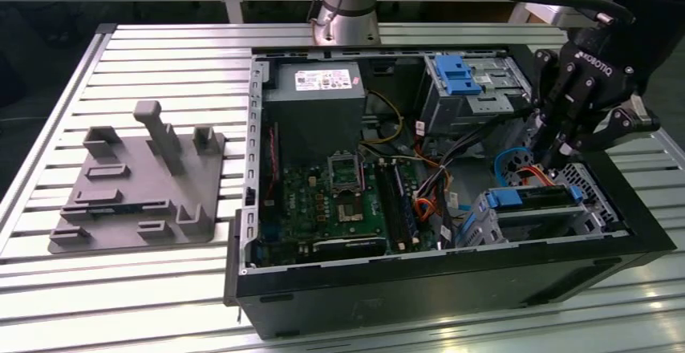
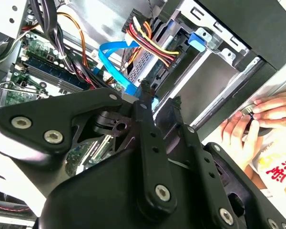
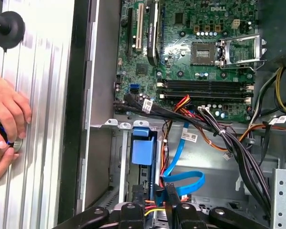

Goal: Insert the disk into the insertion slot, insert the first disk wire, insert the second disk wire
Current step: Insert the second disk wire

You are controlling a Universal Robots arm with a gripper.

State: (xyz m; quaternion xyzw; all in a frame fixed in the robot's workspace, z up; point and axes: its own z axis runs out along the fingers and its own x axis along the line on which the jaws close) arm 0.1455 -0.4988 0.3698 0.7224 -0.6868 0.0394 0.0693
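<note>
Inside an open computer case [image 1: 428,281], the disk [image 1: 532,198] sits in the insertion slot [image 1: 599,200]. The gripper [image 1: 557,156], jaws partly closed, pinches a blue wire [image 2: 115,66] behind it.

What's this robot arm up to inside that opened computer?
A robot arm's black gripper is reaching down into an open black desktop computer case. The silver hard disk in its bright blue carrier already sits in the low perforated metal drive cage. The gripper's fingertips are at a flat blue data cable by the disk's connectors. A person's hands rest on the table beside the case.
</note>
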